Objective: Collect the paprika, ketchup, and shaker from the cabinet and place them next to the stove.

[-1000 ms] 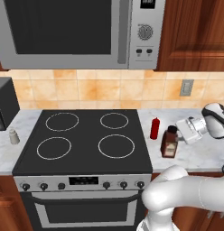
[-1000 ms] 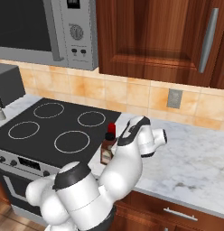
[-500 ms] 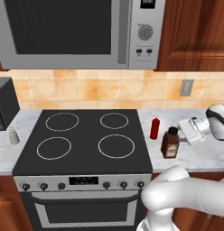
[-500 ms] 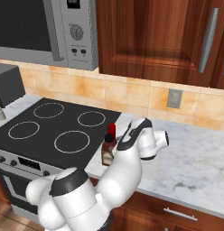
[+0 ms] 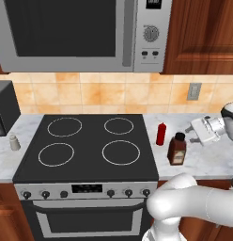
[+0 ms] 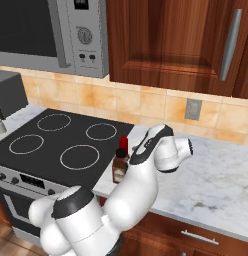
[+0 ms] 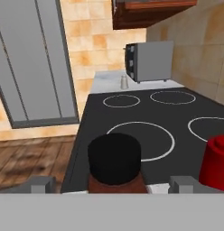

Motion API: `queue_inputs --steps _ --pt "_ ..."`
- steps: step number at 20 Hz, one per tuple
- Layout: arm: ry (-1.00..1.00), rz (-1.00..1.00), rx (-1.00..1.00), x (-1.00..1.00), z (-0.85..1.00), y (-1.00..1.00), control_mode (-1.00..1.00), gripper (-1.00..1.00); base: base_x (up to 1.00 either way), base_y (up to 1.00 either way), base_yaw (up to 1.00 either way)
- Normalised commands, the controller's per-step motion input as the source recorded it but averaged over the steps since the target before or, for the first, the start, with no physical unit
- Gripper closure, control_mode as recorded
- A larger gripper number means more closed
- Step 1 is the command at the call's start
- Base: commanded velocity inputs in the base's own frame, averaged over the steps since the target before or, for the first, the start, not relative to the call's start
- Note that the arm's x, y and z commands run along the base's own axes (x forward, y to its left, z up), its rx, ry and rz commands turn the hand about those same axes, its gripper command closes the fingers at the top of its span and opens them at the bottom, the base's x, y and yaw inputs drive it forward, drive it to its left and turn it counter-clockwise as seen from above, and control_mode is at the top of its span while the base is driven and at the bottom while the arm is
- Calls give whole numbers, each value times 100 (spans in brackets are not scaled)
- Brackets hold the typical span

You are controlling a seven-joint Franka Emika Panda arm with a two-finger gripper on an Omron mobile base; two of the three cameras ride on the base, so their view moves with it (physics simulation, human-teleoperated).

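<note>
Seen from the left base view: paprika standing upright on the marble counter just right of the stove, squarish dark brown body, black screw cap, pale label on the near face; ketchup upright just behind and left of it, slim, all red, nozzle pointing up; both long axes vertical; the 2 bottles close but apart. Gripper right of the paprika, level with its cap, clear of it. Shaker far off on the left counter, beyond the stove, small, white-grey with a grey top, upright.

From the right base view: the arm crossing in front, just right of the 2 bottles, the paprika hiding most of the ketchup; shaker at the left edge beside a dark appliance; closed wooden cabinets above, a wall outlet on the tiles.

From the hand view, looking across the cooktop: black cap of the paprika centred between the 2 fingertips, jaws spread wide on either side, not touching it; ketchup at the right edge; shaker far beyond the 4 rings, next to the grey appliance.
</note>
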Motion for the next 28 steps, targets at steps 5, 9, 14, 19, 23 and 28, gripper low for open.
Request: queue_inputs --steps 5,9,14,19,23,28 --pt "-3 0 -3 -50 31 -5 -100 -100 0 0 0" --pt "-5 0 -3 -89 38 0 -100 -100 0 0 0" --pt "-4 0 -5 -88 49 16 -100 -100 0 0 0" --pt "0 -3 -7 -68 48 58 -100 -100 0 0 0" --pt "0 -4 -13 -46 37 99 -100 -100 0 0 0" --pt "0 -4 -15 -32 27 100 -100 -100 0 0 0"
